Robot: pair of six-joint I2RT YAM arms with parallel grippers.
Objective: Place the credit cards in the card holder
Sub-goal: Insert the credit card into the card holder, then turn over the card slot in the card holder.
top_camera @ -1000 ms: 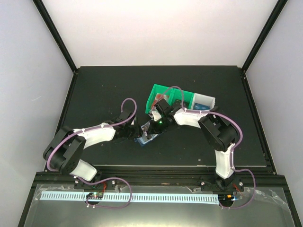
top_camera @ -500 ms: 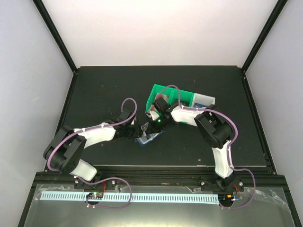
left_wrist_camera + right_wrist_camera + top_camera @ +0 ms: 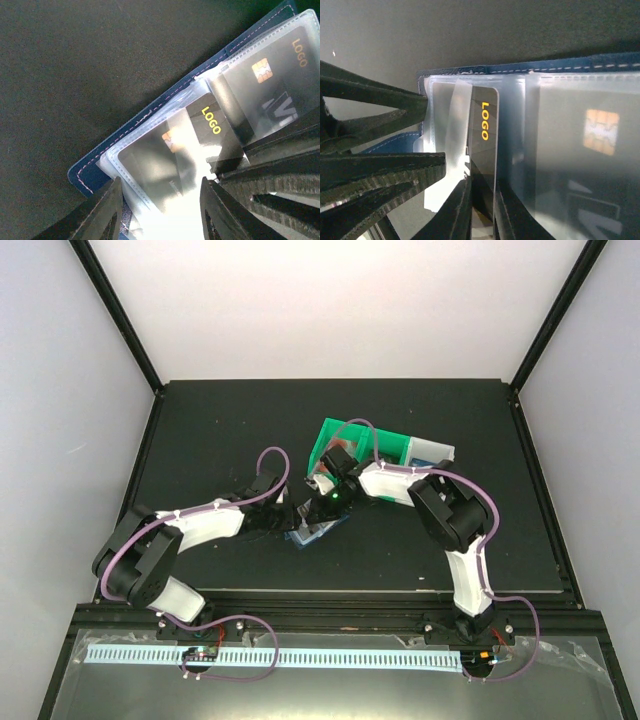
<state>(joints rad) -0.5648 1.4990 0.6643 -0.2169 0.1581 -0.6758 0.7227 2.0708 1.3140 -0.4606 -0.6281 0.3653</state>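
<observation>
While the holder [image 3: 306, 534] lay open near the middle of the table [image 3: 200, 440], between the two arms, the left gripper [image 3: 161, 186] was seen spread, its jaws apart over the clear sleeves [image 3: 150, 170] with nothing clamped. A navy cover with pale stitching was shown around the glossy, pale sleeves. A black card [image 3: 487, 135] marked "LOGO" in yellow was pinched on edge by the right gripper [image 3: 481, 200], and its upper end was partly covered by a clear flap at the holder's end. A second card [image 3: 592, 150], with a gold chip, was lodged in the next sleeve. Just behind the holder, a green and white tray [image 3: 330, 440] was set. The table was matt black, and pale walls [image 3: 60, 390] were seen around it.
</observation>
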